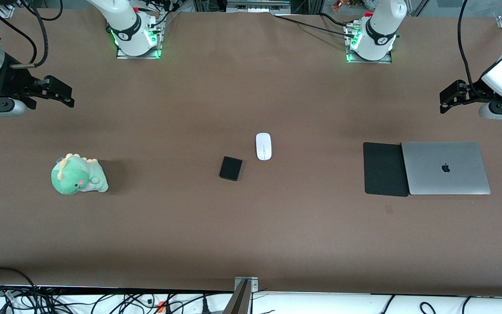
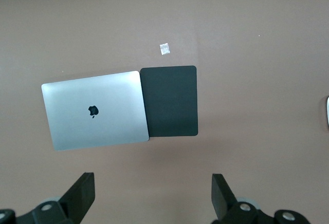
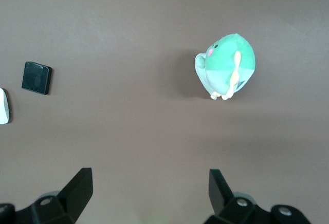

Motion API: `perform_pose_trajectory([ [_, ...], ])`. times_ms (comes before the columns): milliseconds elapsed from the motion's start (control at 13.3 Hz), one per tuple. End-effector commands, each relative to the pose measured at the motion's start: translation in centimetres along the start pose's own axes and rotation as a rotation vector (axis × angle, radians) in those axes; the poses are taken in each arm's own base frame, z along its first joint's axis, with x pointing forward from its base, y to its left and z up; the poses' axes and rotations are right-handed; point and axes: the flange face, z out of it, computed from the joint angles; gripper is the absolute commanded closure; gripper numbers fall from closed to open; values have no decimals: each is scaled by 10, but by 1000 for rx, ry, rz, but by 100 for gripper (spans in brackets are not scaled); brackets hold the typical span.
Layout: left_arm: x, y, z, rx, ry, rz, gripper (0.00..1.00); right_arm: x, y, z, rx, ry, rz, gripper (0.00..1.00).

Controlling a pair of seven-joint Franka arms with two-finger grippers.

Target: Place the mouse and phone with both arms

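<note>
The right gripper (image 1: 66, 93) hangs in the air over the bare brown counter (image 1: 251, 235) at the right arm's end, its jaws spread wide with nothing between them. In the right wrist view the two fingers (image 3: 77, 190) stand well apart above empty counter. The right arm waits there, well away from the mouse.

A green plush dinosaur (image 1: 79, 174) sits on the counter toward the right arm's end, well apart from the mouse and a little nearer to the front camera than it.

The phone (image 1: 231, 168), a small black slab, lies flat near the middle of the counter, just beside the mouse on the side toward the right arm's end, slightly nearer to the front camera and not touching it.

The mouse (image 1: 263, 146) lies flat at about the middle of the counter, its long axis running toward the robots' bases.

A black mat (image 1: 384, 169) lies well apart from the mouse toward the left arm's end. A closed silver laptop (image 1: 446, 168) overlaps the mat's edge, on the side away from the mouse.

The left gripper (image 1: 445, 101) hangs over the counter at the left arm's end, above the stretch between the laptop and the bases. Its jaws are wide open and empty; the left wrist view shows the fingers (image 2: 82, 193) far apart. This arm also waits.
</note>
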Motion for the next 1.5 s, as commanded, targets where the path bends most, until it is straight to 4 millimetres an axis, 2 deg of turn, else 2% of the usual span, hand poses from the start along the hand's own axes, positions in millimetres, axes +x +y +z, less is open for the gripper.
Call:
perform_pose_trajectory([
  [0,2,-1,-6,-18,-5,20,0,3,1,-3,-25,-1,10,0],
  [300,2,0,-6,-16,-5,22,0,7,0,-2,-21,10,17,0],
  [450,2,1,-6,-16,-5,23,0,11,12,0,-20,17,25,0],
  [600,2,2,-6,-16,-5,25,0,13,14,3,-22,15,28,0],
  [1125,1,1,-5,-17,-11,25,0,13,0,2,-15,23,19,0],
  [1425,2,1,-4,-17,-13,25,0,13,2,2,-15,22,22,0],
])
